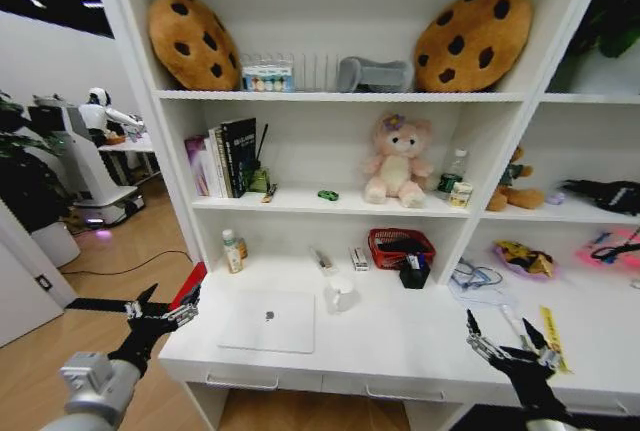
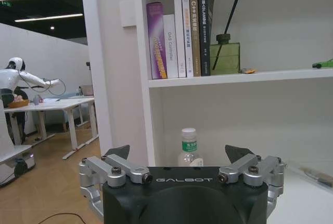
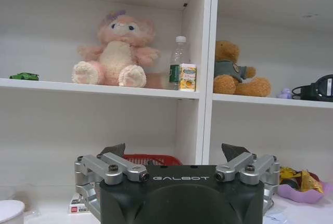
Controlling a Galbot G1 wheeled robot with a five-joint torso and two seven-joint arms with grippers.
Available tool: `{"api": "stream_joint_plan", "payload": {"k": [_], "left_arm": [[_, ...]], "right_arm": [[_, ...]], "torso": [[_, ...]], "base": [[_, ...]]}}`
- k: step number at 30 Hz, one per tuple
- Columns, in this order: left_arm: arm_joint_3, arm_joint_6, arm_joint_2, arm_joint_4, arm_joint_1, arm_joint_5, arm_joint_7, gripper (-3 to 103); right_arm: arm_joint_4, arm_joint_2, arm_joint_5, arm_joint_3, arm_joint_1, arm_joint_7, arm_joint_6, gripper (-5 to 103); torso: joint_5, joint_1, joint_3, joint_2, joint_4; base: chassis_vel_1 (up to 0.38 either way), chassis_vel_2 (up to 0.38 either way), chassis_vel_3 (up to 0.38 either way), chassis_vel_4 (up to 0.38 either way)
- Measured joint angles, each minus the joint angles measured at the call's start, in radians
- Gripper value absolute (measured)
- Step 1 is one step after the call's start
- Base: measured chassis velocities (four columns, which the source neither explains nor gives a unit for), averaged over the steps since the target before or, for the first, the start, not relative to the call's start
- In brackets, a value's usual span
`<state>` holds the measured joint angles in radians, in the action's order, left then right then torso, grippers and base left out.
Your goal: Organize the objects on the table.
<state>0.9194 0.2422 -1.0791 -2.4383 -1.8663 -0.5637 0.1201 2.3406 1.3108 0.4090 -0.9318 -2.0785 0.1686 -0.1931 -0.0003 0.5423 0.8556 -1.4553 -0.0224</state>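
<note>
Silver laptop (image 1: 267,321), one, lies closed on the white table (image 1: 400,346). Two grippers hover spread and empty: left gripper (image 1: 163,310) beside its corner, right gripper (image 1: 507,340) near possibly one pen (image 1: 513,323).

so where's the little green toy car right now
In the head view the green toy car sits on the middle shelf, not the desk, between the books and the pink plush bear.
</note>
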Motion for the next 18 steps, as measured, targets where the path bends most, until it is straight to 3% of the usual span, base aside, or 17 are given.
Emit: {"api": "stream_joint_plan", "payload": {"k": [18], "left_arm": [[0.000,0.000,0.000,0.000,0.000,0.000,-0.001,100]], "right_arm": [[0.000,0.000,0.000,0.000,0.000,0.000,0.000,100]], "torso": [[0.0001,0.000,0.000,0.000,-0.0003]], "base": [[-0.031,-0.022,0.019,0.018]]}}
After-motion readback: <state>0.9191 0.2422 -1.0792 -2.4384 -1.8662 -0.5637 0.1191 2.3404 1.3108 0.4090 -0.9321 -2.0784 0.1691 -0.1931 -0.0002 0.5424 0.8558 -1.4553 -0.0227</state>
